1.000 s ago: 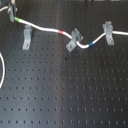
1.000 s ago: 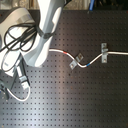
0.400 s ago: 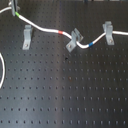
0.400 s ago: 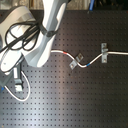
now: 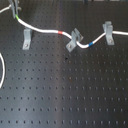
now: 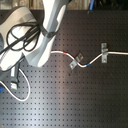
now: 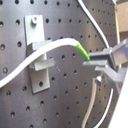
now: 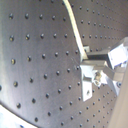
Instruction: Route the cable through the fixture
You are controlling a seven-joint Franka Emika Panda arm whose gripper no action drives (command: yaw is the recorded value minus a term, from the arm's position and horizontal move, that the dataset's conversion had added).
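Note:
The cable [image 5: 47, 32] is a thin white cord. In the first exterior view it runs from the upper left, with a green band [image 5: 17, 16], past a red band and a blue band, to the right edge. The fixture [image 5: 26, 38] is a slim upright grey clip; the cable passes at its slotted top. In the first wrist view the cable [image 7: 55, 48] lies across the fixture [image 7: 39, 55]. My gripper [image 7: 96, 64] is shut on the cable just past the green band. It sits up and to the left of the fixture in the first exterior view [image 5: 15, 6]. The arm hides the fixture in the second exterior view.
A tilted grey clip [image 5: 74, 40] and a wider-topped grey clip [image 5: 107, 33] hold the cable further right on the black perforated board [image 5: 65, 95]. A loose white loop [image 5: 3, 70] lies at the first exterior view's left edge. The arm body [image 6: 35, 40] with black hoses covers the second exterior view's upper left.

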